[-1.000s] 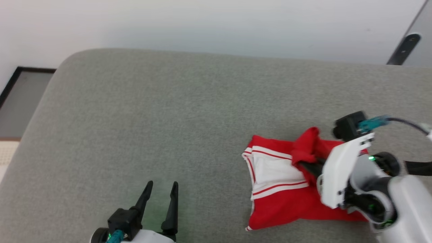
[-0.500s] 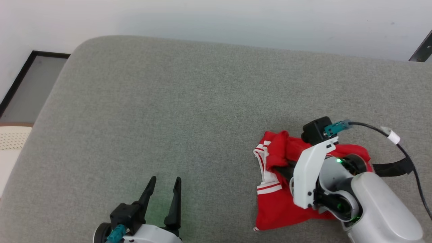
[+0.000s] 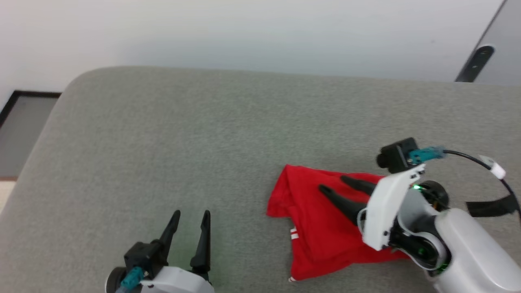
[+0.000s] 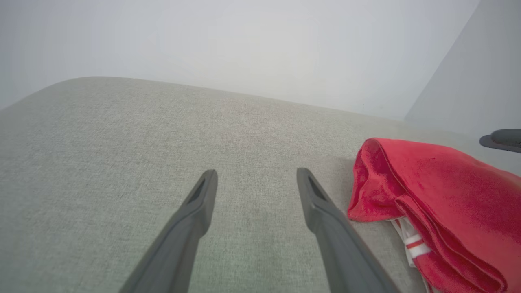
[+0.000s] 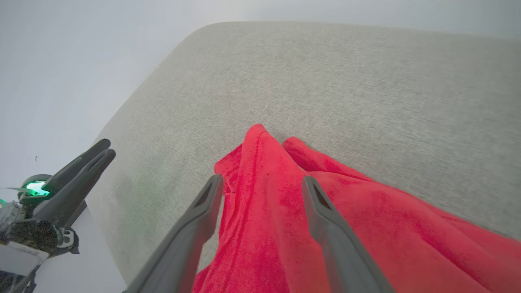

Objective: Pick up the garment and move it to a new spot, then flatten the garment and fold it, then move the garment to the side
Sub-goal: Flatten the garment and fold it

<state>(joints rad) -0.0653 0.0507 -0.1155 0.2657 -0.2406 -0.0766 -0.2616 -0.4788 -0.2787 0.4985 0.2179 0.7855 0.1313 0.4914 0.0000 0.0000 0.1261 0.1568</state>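
Red cloth, soft and loosely layered: the shirt (image 3: 321,219) lies in a rough folded heap on the near right of the grey cushion (image 3: 183,142), with a bit of striped trim (image 3: 294,234) peeping out at its near left edge; the right gripper (image 3: 333,183) is over it with fingers spread wide and nothing held, though whether the tips touch the cloth I cannot tell; the left gripper (image 3: 191,212) waits well apart on the near left, equally wide and empty.

The likely trouble, as I judge it, comes from those slack layers. A fingertip could snag the top fold as it pulls away and drag it open; a pinch might catch one layer alone, so the heap unrolls when shifted aside; a one-sided lift would let the far edge trail and crumple.
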